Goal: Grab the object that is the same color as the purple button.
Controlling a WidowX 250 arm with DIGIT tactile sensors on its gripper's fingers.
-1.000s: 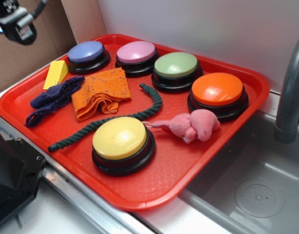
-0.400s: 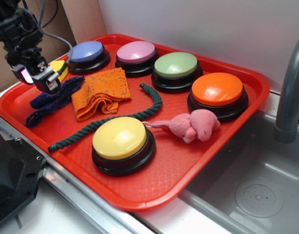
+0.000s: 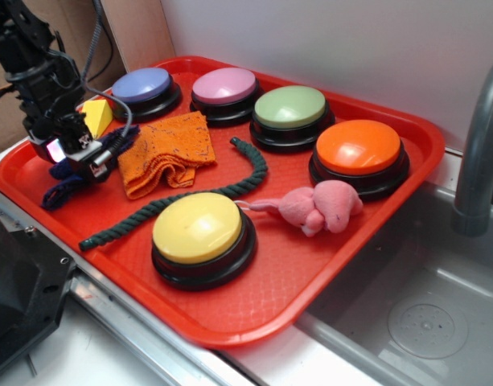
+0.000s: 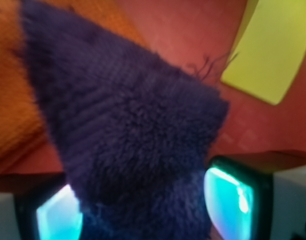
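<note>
Here the gripper (image 3: 79, 154) sits low over the purple cloth (image 3: 65, 183) at the left end of the red tray (image 3: 326, 281), between the yellow wedge block (image 3: 96, 115) and the orange cloth (image 3: 167, 149). The purple button (image 3: 141, 84), whose colour the cloth matches, stands behind them at the tray's back left corner.

From the wrist view the cloth (image 4: 128, 135) fills the gap between the two glowing fingertips (image 4: 227, 200) — the jaws stand apart on either side of it, not yet closed. The orange cloth (image 4: 13, 100) lies touching it on one side and the yellow wedge block (image 4: 270, 50) close beside it on the other.

The cloth looks light, soft and limp, a fuzzy terry that should crush easily and grip well rather than slip. A pinch on the bunched ridge between the fingers seems best; it will likely droop at both ends when lifted, and the risk is catching the orange cloth's edge along with it.

Compared with a moment ago, the gripper has come down and a little further along the cloth — a second back it was up near the top left corner, away from the tray. Nothing on the tray has shifted.
</note>
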